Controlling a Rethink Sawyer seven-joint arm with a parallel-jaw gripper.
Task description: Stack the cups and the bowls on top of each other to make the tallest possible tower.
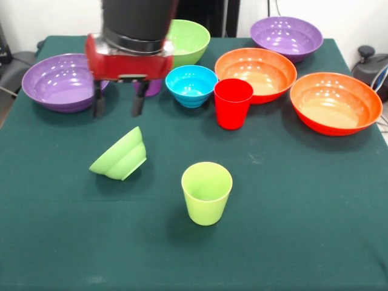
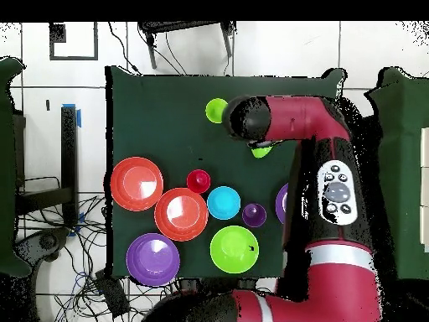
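Stacking is not started: no tower is seen. Gripper (image 1: 117,108) hangs open and empty at upper left, above the tipped small green bowl (image 1: 121,156). Lime cup (image 1: 206,192) stands at centre, red cup (image 1: 233,103) and blue bowl (image 1: 191,85) above it, all separate on the surface (image 1: 303,206).

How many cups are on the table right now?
3. The lime-green cup stands nearest the camera in the front view. The red cup stands beside the small blue bowl. The purple cup is mostly hidden behind the gripper.
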